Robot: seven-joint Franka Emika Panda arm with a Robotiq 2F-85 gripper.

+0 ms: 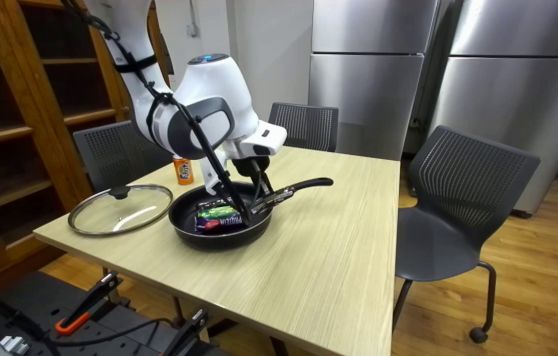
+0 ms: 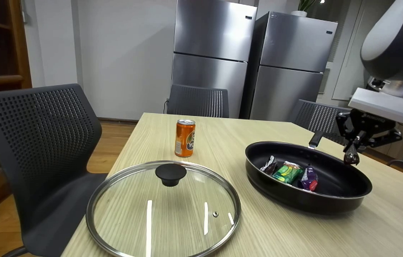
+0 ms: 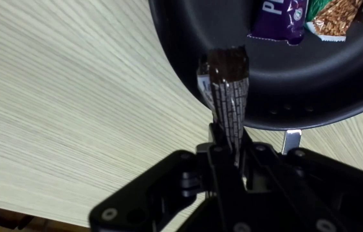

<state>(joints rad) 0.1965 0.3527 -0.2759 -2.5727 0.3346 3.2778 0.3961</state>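
Observation:
My gripper (image 3: 231, 137) is shut on a brown wrapped bar (image 3: 229, 93) with grey brick-like print. It holds the bar by one end, over the handle-side rim of a black frying pan (image 2: 308, 205). In both exterior views the held bar (image 1: 274, 200) (image 2: 351, 156) is above the pan's handle side. In the pan lie a purple bar (image 2: 308, 178), a green bar (image 2: 288, 172) and a dark brown bar (image 2: 268, 165), side by side. Parts of these bars also show at the top of the wrist view. The arm hides part of the pan in an exterior view (image 1: 200, 241).
A glass lid (image 2: 171, 210) with a black knob lies on the wooden table (image 1: 328, 257) beside the pan. An orange can (image 2: 185, 139) stands upright behind the lid. The pan handle (image 1: 313, 183) sticks out over the table. Dark chairs (image 1: 462, 198) stand around the table.

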